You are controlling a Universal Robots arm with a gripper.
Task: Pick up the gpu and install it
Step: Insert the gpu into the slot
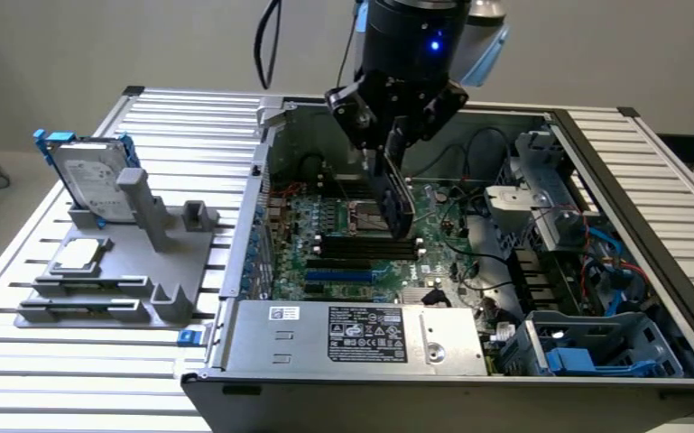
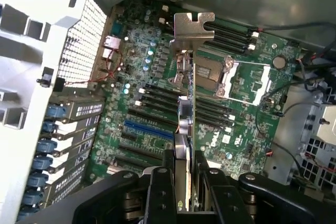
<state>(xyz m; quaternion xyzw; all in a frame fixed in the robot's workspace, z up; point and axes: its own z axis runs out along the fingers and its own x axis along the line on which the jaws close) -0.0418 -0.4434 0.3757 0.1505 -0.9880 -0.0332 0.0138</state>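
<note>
Wrist view: gripper (image 2: 184, 178) half-closed on gpu (image 2: 185, 124), hanging edge-on over motherboard (image 2: 247, 124); exterior view puts blue slot (image 1: 340, 271) at its 7 o'clock, skewed descent risks missing it

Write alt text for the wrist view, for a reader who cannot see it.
The black gripper is shut on a thin green gpu card with a silver metal end bracket, holding it edge-on over the green motherboard inside the open grey computer case.

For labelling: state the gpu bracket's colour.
Silver; the gpu bracket shows best in the wrist view.
</note>
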